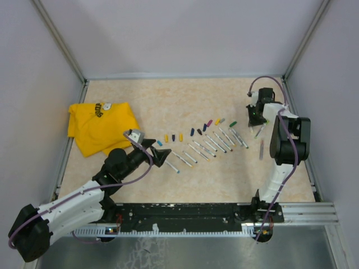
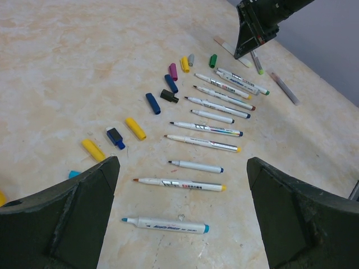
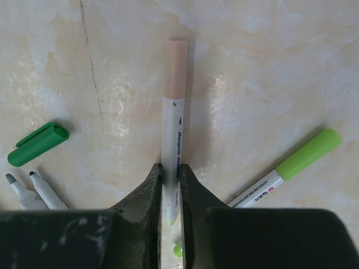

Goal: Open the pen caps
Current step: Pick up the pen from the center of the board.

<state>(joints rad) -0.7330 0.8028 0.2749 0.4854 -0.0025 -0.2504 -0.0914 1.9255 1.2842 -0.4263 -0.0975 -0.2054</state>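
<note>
While the right gripper (image 3: 170, 193) pinches the barrel of a peach-capped pen (image 3: 171, 129) at the far right of the table (image 1: 168, 95), its peach cap (image 3: 176, 67) on and pointing away, the left gripper (image 2: 182, 168) hangs wide open over the row of uncapped pens (image 2: 210, 144), loose caps (image 2: 152, 103) lined up beside them. A firm hold and a straight pull along the barrel should free the cap. The pen's rear end shows between the fingers; whether it is lifted or lying flat is unclear
</note>
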